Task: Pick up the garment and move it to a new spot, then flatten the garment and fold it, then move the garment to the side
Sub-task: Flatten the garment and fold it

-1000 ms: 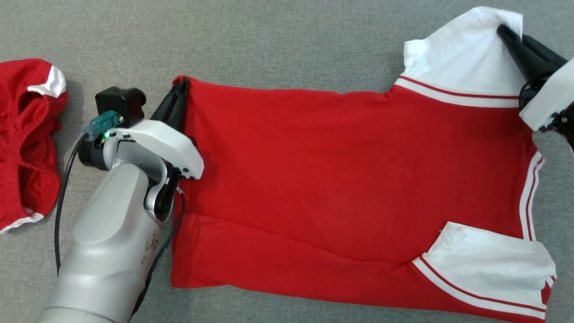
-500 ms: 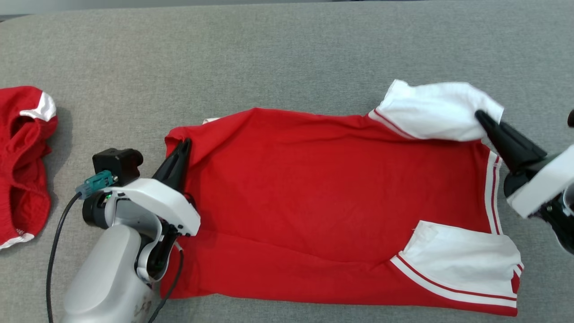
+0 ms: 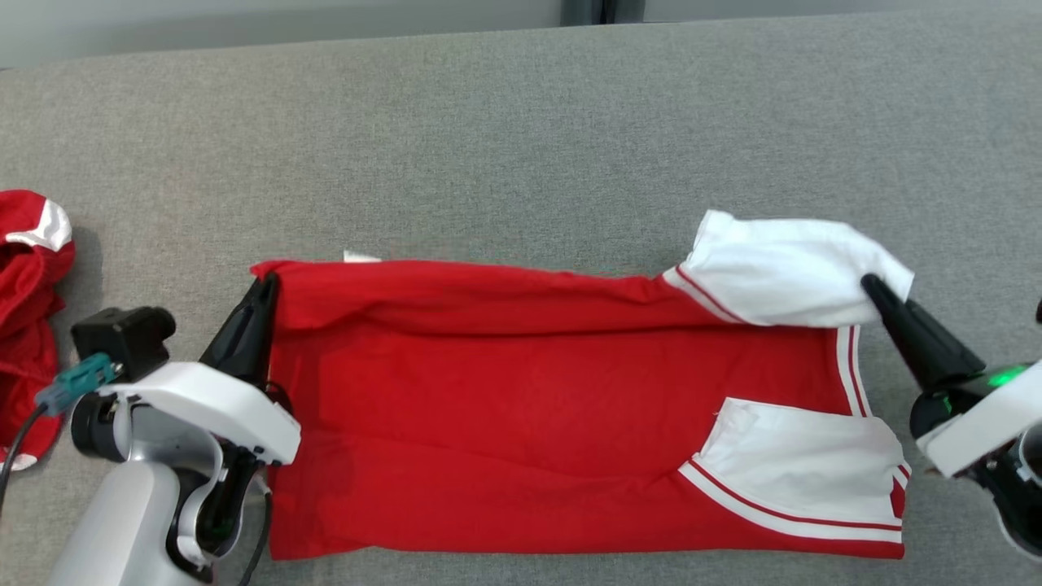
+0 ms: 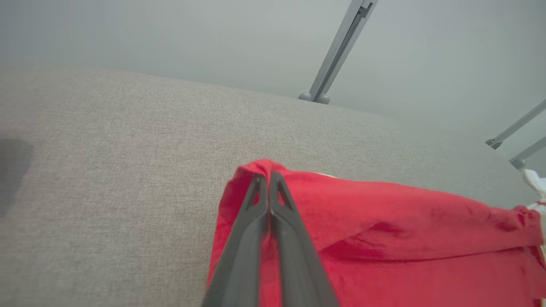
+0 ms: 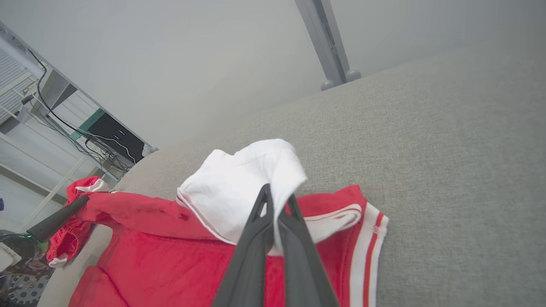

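Note:
The garment [image 3: 529, 423] is a red T-shirt with white sleeves, spread across the grey cloth surface, its far half lifted and folded toward me. My left gripper [image 3: 267, 283] is shut on the far hem corner at the left; the left wrist view shows its fingertips [image 4: 268, 175] pinching the red garment [image 4: 384, 221] there. My right gripper [image 3: 869, 283] is shut on the far white sleeve [image 3: 781, 273]; in the right wrist view its tips [image 5: 277, 194] clamp the white sleeve [image 5: 239, 183]. A second white sleeve [image 3: 802, 464] lies flat near the front right.
Another red and white garment [image 3: 28, 317] lies crumpled at the far left of the surface. The grey cloth surface [image 3: 521, 146] stretches bare behind the shirt. A grey post [image 5: 326, 47] stands beyond the surface's far edge, with shelving and cables [image 5: 51, 119] off to one side.
The head camera has tilted up, shifting the picture. Both grippers have pulled the shirt's far edge toward me, folding the far half over the near half; both stay shut on the cloth.

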Controlling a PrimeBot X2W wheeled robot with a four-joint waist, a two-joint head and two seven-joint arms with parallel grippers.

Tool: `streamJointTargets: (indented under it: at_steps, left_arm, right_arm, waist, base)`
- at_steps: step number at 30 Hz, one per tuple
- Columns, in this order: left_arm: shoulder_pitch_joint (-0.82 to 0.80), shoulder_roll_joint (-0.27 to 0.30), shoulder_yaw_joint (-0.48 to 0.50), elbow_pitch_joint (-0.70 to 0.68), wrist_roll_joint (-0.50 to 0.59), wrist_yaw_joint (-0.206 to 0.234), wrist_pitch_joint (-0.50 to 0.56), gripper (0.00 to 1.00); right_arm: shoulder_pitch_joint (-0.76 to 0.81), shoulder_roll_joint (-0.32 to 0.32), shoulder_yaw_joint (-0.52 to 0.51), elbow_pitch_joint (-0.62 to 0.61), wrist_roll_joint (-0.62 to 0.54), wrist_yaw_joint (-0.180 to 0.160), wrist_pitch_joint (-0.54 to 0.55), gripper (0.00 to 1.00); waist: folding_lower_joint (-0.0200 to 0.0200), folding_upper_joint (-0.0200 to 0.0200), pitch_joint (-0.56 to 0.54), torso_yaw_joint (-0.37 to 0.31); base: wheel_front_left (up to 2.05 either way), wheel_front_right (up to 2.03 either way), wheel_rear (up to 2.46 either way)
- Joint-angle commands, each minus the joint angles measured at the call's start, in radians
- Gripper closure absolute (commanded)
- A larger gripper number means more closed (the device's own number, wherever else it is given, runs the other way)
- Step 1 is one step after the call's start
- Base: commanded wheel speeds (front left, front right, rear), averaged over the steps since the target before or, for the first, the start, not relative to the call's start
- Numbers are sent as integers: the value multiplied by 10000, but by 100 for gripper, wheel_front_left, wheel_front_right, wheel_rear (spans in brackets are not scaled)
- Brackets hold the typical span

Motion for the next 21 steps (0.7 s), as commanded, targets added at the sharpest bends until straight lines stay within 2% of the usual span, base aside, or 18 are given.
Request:
streamJointTargets:
  at_steps: [1, 8, 14, 15, 17, 18, 20, 21]
  left_arm:
    - [262, 104, 100, -242, -75, 97, 55, 100]
    - [1518, 51, 392, -1102, -796, 327, 387, 100]
    - [2355, -200, 396, -820, -1099, 494, 266, 100]
    - [2411, -217, 396, -757, -1096, 512, 254, 100]
    - [2544, -299, 361, -659, -1117, 517, 188, 100]
    - [2612, -342, 351, -621, -1147, 523, 166, 100]
    - [2766, -352, 349, -575, -1150, 550, 119, 100]
    - [2829, -388, 339, -558, -1176, 560, 106, 100]
  right_arm:
    - [331, 113, -206, -118, -141, 2, -48, 100]
    - [1816, 650, -957, -342, -1276, 2, -50, 100]
    - [2855, 1363, -1375, 144, -1802, 2, -51, 96]
    - [2988, 1454, -1416, 184, -1854, 2, -51, 93]
    - [3225, 1598, -1533, 315, -1958, 2, -53, 74]
    - [3336, 1671, -1582, 405, -2011, 2, -51, 55]
    - [3467, 1847, -1652, 484, -2145, 2, -51, 7]
    - [3537, 1911, -1678, 523, -2196, 2, -51, 0]
  waist:
    - [0, 0, -64, -47]
    - [0, 0, -157, -121]
    - [0, 0, -269, -125]
    - [0, 0, -293, -115]
    - [0, 0, -351, -120]
    - [0, 0, -382, -127]
    - [0, 0, -450, -171]
    - [0, 0, -473, -179]
  base:
    - [0, 0, 0]
    - [0, 0, 0]
    - [0, 0, 0]
    - [0, 0, 0]
    - [0, 0, 0]
    - [0, 0, 0]
    - [0, 0, 0]
    - [0, 0, 0]
